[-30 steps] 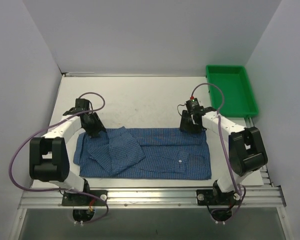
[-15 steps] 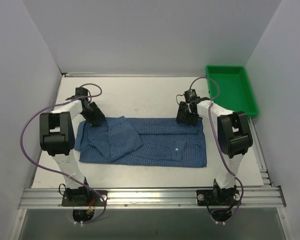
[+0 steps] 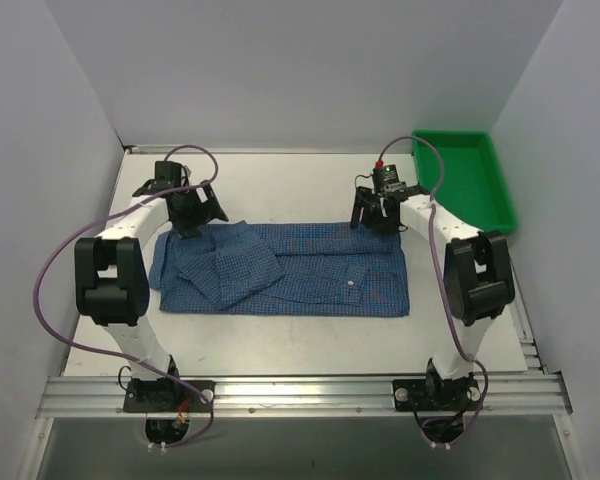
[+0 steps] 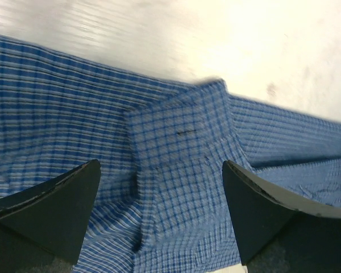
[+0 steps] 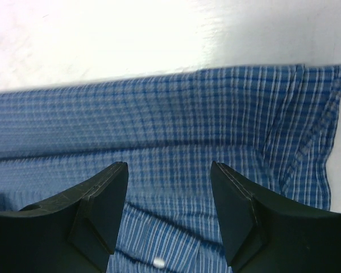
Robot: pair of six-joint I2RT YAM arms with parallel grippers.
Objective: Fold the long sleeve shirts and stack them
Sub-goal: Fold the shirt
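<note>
One long sleeve shirt (image 3: 310,275), blue fine-checked cloth, lies flat as a wide folded band across the middle of the table, with a sleeve piece (image 3: 242,270) folded over its left half. My left gripper (image 3: 195,210) hovers over the shirt's far left edge. In the left wrist view this gripper (image 4: 161,168) is wide open, with only flat cloth (image 4: 182,131) below it. My right gripper (image 3: 380,215) is over the far right edge. Seen from the right wrist, that gripper (image 5: 169,166) is open above the cloth (image 5: 176,114), holding nothing.
A green tray (image 3: 465,180) stands at the back right, just beyond the right arm. White table (image 3: 280,190) shows past the shirt's far edge, and grey walls close in on three sides. A small white button (image 5: 157,262) shows on the shirt's right half.
Both arms reached farther from their bases and the shirt slid with them toward the back of the table. Both grippers then opened and let go of its far edge.
</note>
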